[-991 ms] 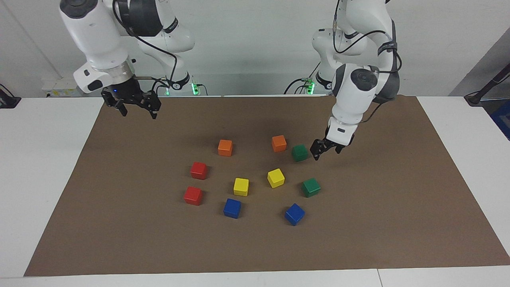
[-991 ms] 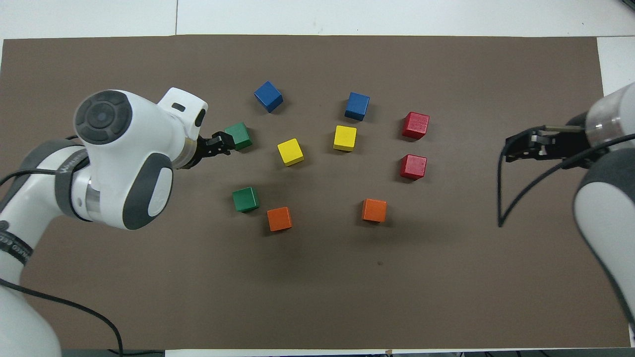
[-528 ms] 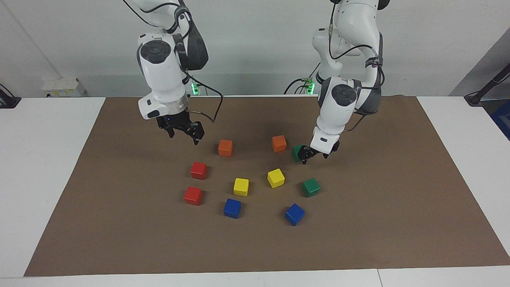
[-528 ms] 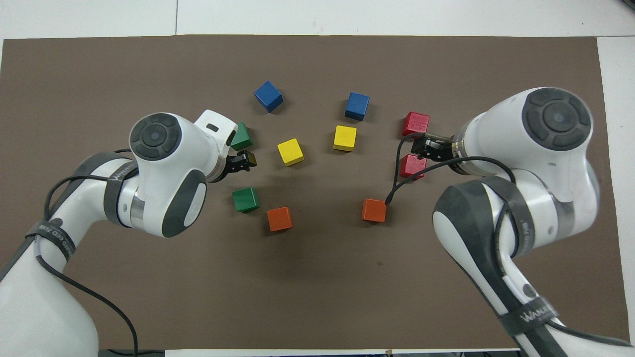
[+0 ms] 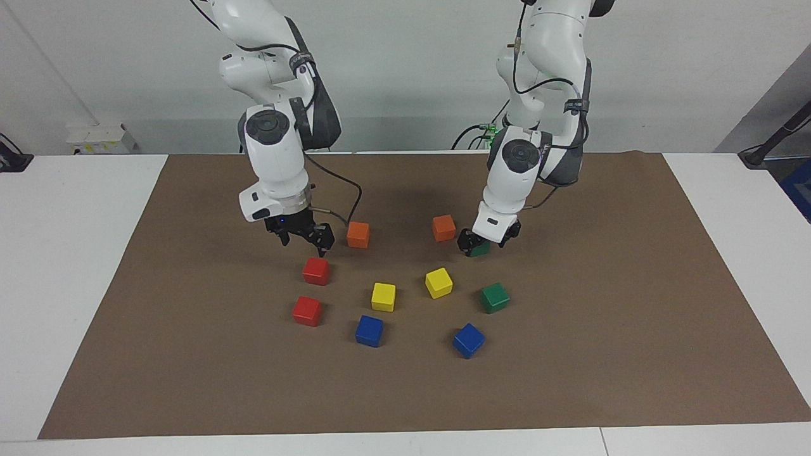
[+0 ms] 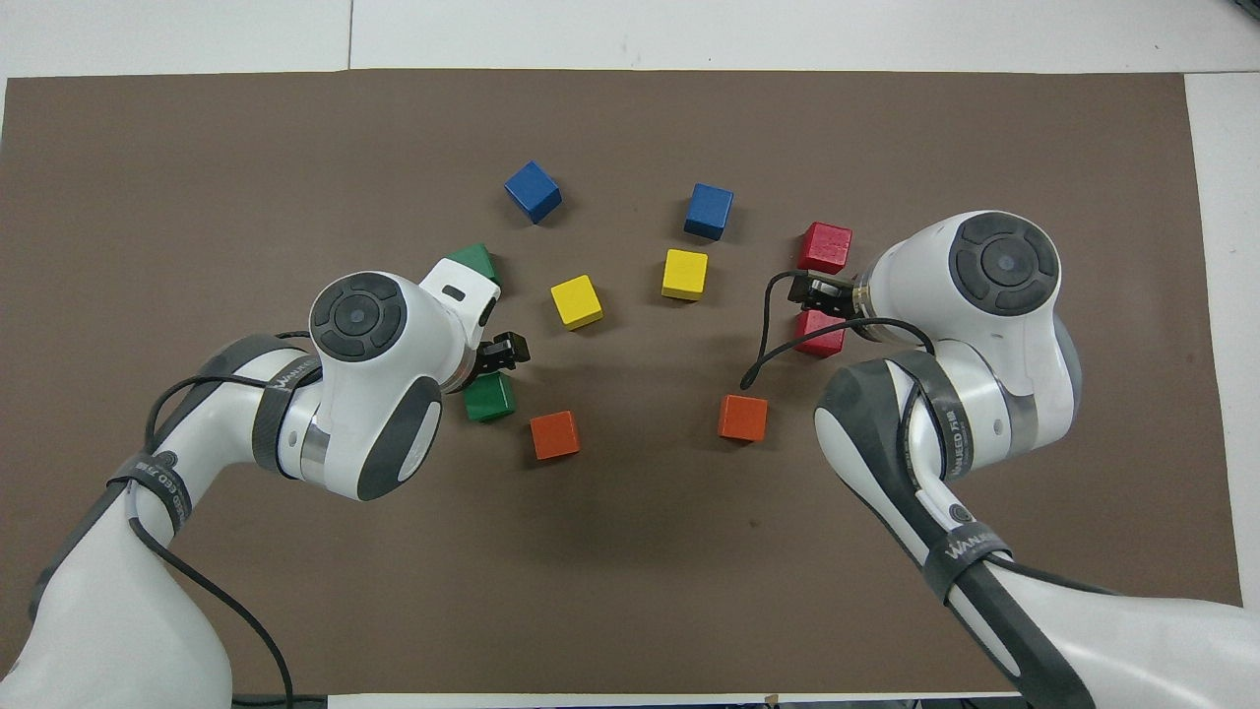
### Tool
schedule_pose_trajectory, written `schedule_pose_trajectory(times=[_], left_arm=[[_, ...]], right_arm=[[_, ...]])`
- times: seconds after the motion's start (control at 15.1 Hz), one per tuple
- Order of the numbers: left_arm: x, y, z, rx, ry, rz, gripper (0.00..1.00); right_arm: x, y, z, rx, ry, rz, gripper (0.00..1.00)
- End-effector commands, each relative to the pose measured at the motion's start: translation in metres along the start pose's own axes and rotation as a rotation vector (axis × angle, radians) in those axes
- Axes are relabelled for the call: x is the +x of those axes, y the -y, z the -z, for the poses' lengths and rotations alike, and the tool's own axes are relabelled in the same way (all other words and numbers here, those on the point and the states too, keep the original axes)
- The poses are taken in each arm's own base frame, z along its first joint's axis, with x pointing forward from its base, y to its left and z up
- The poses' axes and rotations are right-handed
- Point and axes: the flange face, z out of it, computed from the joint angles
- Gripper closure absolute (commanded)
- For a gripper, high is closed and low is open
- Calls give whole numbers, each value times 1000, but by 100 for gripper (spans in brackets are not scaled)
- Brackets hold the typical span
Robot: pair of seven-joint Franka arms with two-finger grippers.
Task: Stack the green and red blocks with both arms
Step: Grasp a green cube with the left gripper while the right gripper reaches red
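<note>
Both arms are in at once. The left gripper (image 5: pixel 481 243) hangs low over the nearer green block (image 5: pixel 479 249), jaws spread wide, nothing held; the block peeks out just under the fingertips, on the brown mat (image 5: pixel 602 354). From overhead that block (image 6: pixel 489 397) sits right under the wrist. The other green block (image 5: pixel 494 297) lies farther out from this claw, untouched, with an orange cube (image 5: pixel 443 227) just beside the claw toward the table's middle. The right gripper (image 5: pixel 303 237) hovers open and empty, raised over the mat, with the nearer red block (image 5: pixel 315 270) just ahead of its fingertips and the second red block (image 5: pixel 307 311) farther out. Another orange cube (image 5: pixel 358 234) sits close beside the claw, so I'd watch that finger on the way down. My read: both are lining up a pick. To do it well, centre each claw so the fingers straddle two flat faces squarely, drop straight down, then close. The green looks turned slightly, so a wrist twist may help.
</note>
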Motion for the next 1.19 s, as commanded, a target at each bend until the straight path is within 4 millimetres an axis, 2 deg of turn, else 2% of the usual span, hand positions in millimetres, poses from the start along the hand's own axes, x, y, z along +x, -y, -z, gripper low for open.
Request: schedule_pose_trajectory(times=[0.0,0.13,0.26,0.4,0.46,0.53,0.66,0.73,0.86,1.06,1.12], left_arm=[[-9,3,-9,-16,-21,37,6],[-18,-9,-10,-22,-26,101,37],[-21,-11,-10,-14,-16,135,100],[-17,-7,-7,-10,-12,132,100],[-8,-2,-2,-7,-9,132,100],[10,15,7,1,1,123,100],[65,90,37,10,24,1,100],[85,121,45,8,26,-49,100],[114,189,46,-3,0,-145,100],[133,236,26,-5,-26,-194,100],[136,240,16,-5,-35,-196,100]], right_arm=[[3,-1,-14,18,-12,-12,0],[4,0,-24,16,-12,-10,0],[5,1,-32,16,-15,18,0],[3,1,-38,17,-17,45,0],[3,1,-43,15,-17,51,0],[4,1,-46,17,-21,51,0],[2,3,-56,12,-15,57,0],[1,3,-60,9,-12,68,0],[1,3,-63,6,-9,96,0],[-4,2,-68,-2,3,148,1],[-4,2,-69,-2,4,160,8]])
